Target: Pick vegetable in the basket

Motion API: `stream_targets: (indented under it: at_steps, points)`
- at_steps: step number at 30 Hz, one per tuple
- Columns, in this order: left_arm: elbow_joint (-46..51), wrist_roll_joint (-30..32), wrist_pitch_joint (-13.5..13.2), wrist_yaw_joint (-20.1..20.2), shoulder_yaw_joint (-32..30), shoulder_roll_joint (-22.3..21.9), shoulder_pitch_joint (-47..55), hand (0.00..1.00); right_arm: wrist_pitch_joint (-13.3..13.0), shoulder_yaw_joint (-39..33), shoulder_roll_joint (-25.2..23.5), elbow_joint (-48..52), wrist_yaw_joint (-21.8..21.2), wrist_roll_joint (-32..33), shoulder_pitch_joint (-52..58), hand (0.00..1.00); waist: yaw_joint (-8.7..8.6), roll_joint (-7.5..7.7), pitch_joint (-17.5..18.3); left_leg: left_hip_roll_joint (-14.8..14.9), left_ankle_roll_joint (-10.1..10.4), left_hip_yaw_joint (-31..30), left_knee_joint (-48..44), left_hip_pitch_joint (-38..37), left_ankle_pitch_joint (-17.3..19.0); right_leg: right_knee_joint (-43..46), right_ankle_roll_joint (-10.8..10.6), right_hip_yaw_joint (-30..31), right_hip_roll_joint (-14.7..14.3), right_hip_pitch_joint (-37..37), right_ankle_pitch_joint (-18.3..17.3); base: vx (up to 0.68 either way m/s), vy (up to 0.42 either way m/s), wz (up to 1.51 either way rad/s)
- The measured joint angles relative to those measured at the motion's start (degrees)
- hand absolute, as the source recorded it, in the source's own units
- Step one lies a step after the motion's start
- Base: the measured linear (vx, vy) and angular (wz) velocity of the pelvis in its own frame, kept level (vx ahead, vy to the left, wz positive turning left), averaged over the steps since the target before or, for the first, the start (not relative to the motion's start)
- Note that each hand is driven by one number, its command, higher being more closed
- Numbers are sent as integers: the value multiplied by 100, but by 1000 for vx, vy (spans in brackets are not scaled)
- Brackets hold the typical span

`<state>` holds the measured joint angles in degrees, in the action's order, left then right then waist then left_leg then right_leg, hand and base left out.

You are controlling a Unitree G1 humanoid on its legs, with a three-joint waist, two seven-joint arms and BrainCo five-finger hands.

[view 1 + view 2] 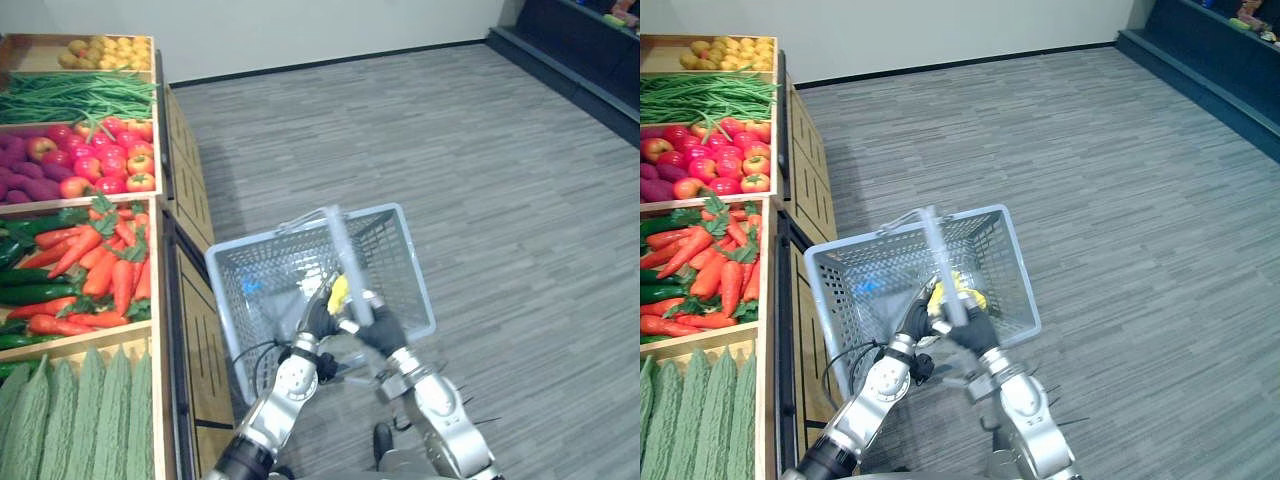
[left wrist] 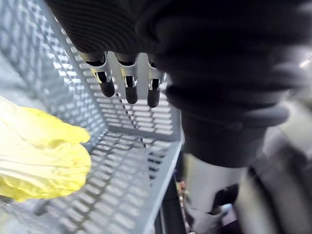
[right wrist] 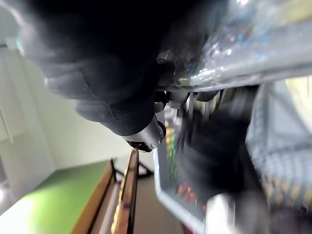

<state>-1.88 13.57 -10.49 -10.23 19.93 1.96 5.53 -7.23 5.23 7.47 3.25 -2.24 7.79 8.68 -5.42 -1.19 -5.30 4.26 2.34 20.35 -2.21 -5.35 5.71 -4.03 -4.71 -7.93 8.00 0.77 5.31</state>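
Beside the tall wooden produce stand [image 1: 200, 340], the light-blue plastic mesh basket [image 1: 390, 250] hangs above the floor. It hangs from the right hand [image 1: 380, 328], whose fingers look curled round the pale handle [image 1: 338, 245]. The left hand [image 1: 320, 318] reaches over the rim, its fingers [image 2: 130, 87] straight and empty. The crinkled yellow vegetable [image 2: 44, 163] lies inside the basket. Held by one hand, the basket could swing, tilt and spill it. The left fingers could also snag the mesh wall when lifting out.

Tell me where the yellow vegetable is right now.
In the left eye view, centre, the yellow vegetable lies inside the grey basket, beside the left hand.
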Motion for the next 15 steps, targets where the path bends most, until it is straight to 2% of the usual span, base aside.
stream_targets:
  at_steps: [3, 6, 11, 15]
  points:
    - [263, -412, -7, 28, -392, -58, 269, 0, 4, -263, -22, 0, 86, -77, 162, 100, 4, -42, 28, 2, 0, -8, 25, -11, 0, 0, -1, -15, -3, 7, 0, -9, -7, 3]
    - [488, -951, -23, 68, -987, 57, 683, 0, 3, -1054, -32, 0, 343, -66, 397, 100, 4, -39, 31, -8, -1, -132, 25, 0, 1, 0, -9, -141, 19, 66, -7, -34, -18, 17]
    - [599, -1070, -119, 129, -1455, 146, 962, 0, 0, -1434, -47, -29, 350, -49, 711, 100, 34, -34, 36, -9, 1, -176, 34, 11, 5, -3, -33, -181, 25, 81, -56, -26, -22, 6]
    - [595, -1070, -120, 109, -1746, -4, 971, 0, -11, -1669, -127, -571, 355, -63, 834, 100, 31, -30, 41, -2, 2, -257, 31, 53, 5, -3, -45, -288, 25, 88, -102, -14, -25, 10]
